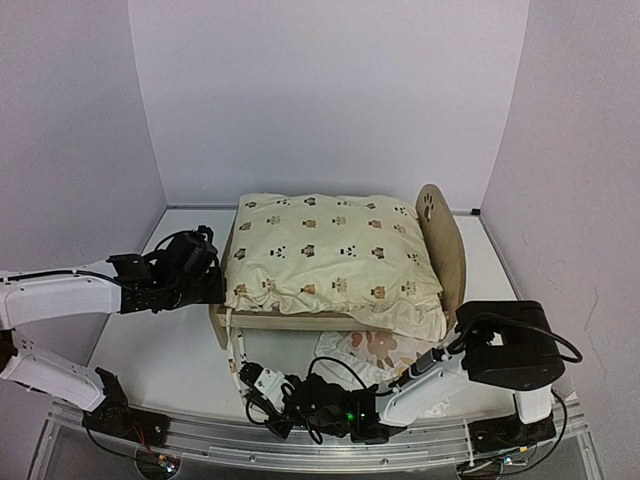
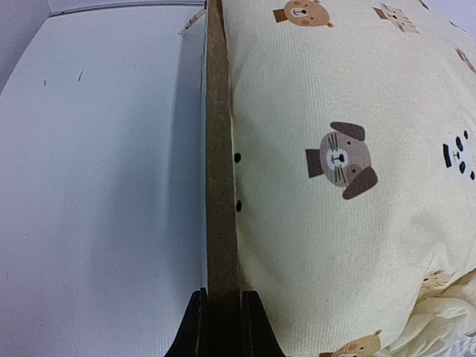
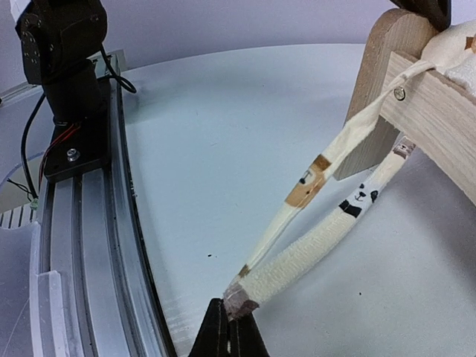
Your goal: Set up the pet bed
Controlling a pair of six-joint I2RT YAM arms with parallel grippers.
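The pet bed [image 1: 280,320] is a light-wood frame in mid-table, its arched headboard [image 1: 440,235] with a paw cutout on the right. A cream animal-print cushion [image 1: 330,250] fills it. My left gripper [image 1: 215,283] is at the bed's left end, shut on the top edge of the footboard [image 2: 221,149]; the black fingertips [image 2: 195,312] clamp the board with the cushion [image 2: 349,223] bulging alongside. My right gripper [image 1: 250,382] is low near the front rail, shut on the ends of two cream tie straps [image 3: 320,245] that run taut up to the bed's wooden corner post [image 3: 387,67].
A ruffled white floral pillow [image 1: 370,347] lies on the table against the bed's front side, partly under the cushion's overhang. The metal base rail [image 3: 82,245] and an arm's black base [image 3: 63,44] stand close to the right gripper [image 3: 236,303]. White walls enclose the table.
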